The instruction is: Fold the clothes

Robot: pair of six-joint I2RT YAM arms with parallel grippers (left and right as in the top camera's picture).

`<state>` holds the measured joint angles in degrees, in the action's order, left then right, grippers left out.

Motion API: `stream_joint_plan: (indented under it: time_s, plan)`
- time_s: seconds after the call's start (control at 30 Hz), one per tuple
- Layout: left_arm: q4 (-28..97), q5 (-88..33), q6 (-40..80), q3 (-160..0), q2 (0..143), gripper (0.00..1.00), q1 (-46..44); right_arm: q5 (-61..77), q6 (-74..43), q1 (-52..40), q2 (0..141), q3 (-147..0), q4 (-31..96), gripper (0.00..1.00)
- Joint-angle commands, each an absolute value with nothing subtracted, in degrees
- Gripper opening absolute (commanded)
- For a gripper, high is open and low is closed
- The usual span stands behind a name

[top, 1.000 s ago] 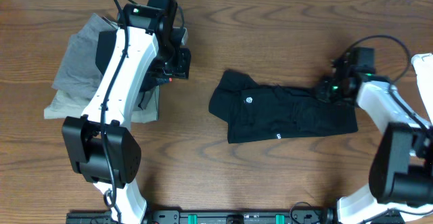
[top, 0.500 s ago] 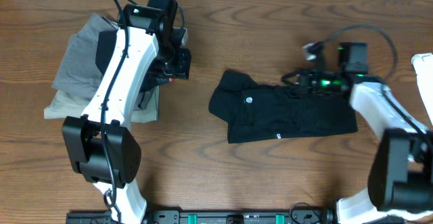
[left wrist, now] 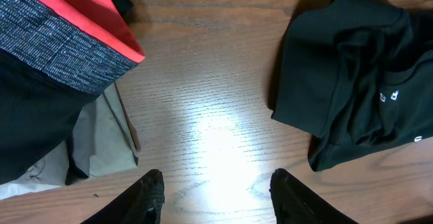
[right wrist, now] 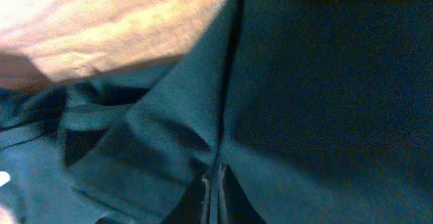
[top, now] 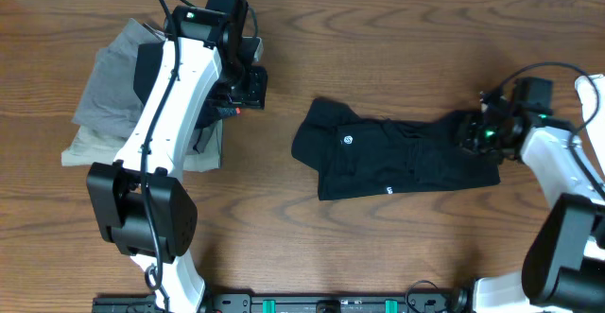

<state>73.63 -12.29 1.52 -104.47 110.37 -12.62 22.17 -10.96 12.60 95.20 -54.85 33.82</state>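
Shirt [top: 397, 160]: black, folded into a long band. It lies left to right on the table [top: 378, 39], right of centre.
Logo [top: 347, 140]: small and white, face up near the shirt's left end.
Shirt's left end: rumpled, with creases and a loose flap that angles toward the far side.
Right gripper [top: 470, 131]: at the shirt's right end, on its far edge, tips down on the cloth.
Right fingers [right wrist: 220, 183]: pressed together. In the wrist view a crease in the cloth runs up to the tips. Whether any cloth is nipped between them cannot be told.
Left gripper [left wrist: 216, 183]: well left of the shirt, on the far side of the table, just right of the pile.
Left fingers [left wrist: 150, 195]: apart with nothing between them, and lit wood below.
Pile [top: 104, 95]: grey folded garments at the left of the table, partly under the left arm.
Black garment [left wrist: 40, 95]: on the pile, its grey-and-red waistband turned toward the shirt.
Between pile and shirt: a strip of wood, so the two are apart.
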Motion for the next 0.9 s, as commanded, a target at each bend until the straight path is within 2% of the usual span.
stream_joint_plan:
  time_s: [0.0,0.23,0.43,0.6,0.73,0.87]
  plan:
    - [73.84,-12.88,1.83,-104.44,110.17,0.53,-12.6,24.12,-12.64,9.67,97.43,-52.97,30.83,0.03]
    - [73.84,-12.88,1.83,-104.44,110.17,0.53,-12.6,44.12,-8.49,4.89,97.45,-52.73,18.11,0.04]
    - [73.93,-12.88,1.83,-104.44,110.17,0.53,-12.6,52.58,-8.45,4.82,97.27,-53.23,11.62,0.05]
    - [74.7,-12.86,1.8,-104.44,110.17,0.53,-12.6,44.97,-6.79,10.98,94.5,-54.57,16.29,0.07]
    - [74.46,-12.86,1.8,-104.44,110.17,0.53,-12.6,35.42,-6.76,15.38,93.17,-55.18,27.81,0.06]
    - [73.54,-12.86,1.8,-104.44,110.17,0.53,-12.6,25.74,-7.05,15.7,93.67,-54.85,36.99,0.05]
